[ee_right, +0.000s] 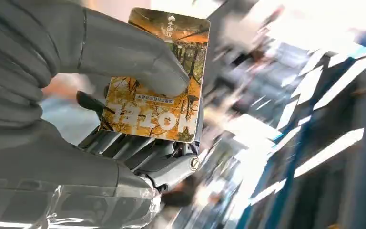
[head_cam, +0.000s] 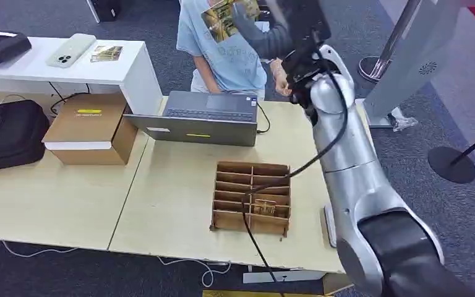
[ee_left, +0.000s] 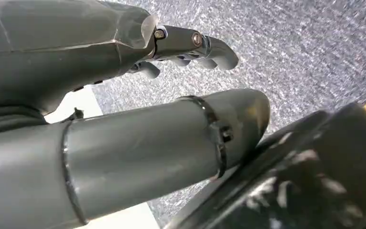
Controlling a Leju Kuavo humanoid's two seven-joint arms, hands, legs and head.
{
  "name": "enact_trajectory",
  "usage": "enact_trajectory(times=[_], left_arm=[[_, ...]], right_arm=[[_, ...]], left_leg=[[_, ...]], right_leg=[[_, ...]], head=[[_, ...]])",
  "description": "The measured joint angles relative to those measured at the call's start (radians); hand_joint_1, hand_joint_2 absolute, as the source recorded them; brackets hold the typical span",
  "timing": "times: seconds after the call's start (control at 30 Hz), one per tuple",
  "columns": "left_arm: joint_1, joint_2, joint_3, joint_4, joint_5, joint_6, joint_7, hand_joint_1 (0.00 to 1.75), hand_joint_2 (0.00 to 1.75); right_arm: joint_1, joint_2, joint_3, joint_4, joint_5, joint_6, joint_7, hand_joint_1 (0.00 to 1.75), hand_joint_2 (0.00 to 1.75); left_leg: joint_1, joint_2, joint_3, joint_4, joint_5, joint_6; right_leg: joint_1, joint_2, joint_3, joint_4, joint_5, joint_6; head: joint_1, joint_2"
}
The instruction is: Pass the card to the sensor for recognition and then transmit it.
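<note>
In my head view the card (head_cam: 226, 18) is cut by the top edge at 12 o'clock. Behind the right hand (ee_right: 100, 95), the room is only blur.

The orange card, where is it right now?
The orange card is pinched in the robot's right hand, raised high at the far side of the table, in front of the person sitting behind the laptop.

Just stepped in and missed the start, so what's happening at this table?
The robot's right hand holds a card raised high above the far side of the table, toward a person sitting behind the laptop. A wooden divider box on the table has another card in one slot. The left hand hangs over the carpet, holding nothing.
</note>
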Motion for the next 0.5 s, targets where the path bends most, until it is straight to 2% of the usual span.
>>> enact_trajectory(times=[0.1, 0.23, 0.37, 0.5], left_arm=[[0.005, 0.000, 0.001, 0.000, 0.002, 0.008, 0.000, 0.00, 0.00], [0.006, 0.000, 0.008, 0.000, 0.008, 0.018, 0.001, 0.00, 0.00], [0.007, 0.000, 0.014, 0.000, 0.013, 0.018, 0.003, 0.00, 0.00], [0.007, -0.001, 0.024, 0.000, 0.016, 0.018, 0.003, 0.00, 0.00]], right_arm=[[0.031, -0.083, -0.019, -0.087, -0.205, 0.082, -0.011, 1.75, 1.75], [0.064, -0.168, -0.034, -0.159, -0.338, 0.154, -0.011, 1.75, 1.75], [0.077, -0.215, -0.044, -0.196, -0.495, 0.223, 0.014, 1.75, 1.75], [0.077, -0.249, -0.046, -0.209, -0.585, 0.253, 0.044, 1.75, 1.75]], left_leg=[[0.000, 0.000, 0.000, 0.000, 0.000, 0.001], [-0.001, 0.001, 0.000, 0.000, -0.001, 0.001], [0.000, 0.001, 0.000, 0.000, -0.001, 0.001], [0.000, 0.001, 0.000, 0.000, 0.000, 0.001]], right_leg=[[0.000, 0.000, 0.000, 0.000, 0.000, 0.001], [0.000, 0.001, 0.000, 0.000, 0.001, 0.002], [0.000, 0.001, -0.001, 0.000, 0.001, 0.002], [0.000, 0.001, -0.001, 0.000, 0.001, 0.002]], head=[[0.000, 0.000], [0.000, 0.000], [0.000, 0.000], [-0.001, 0.000]])
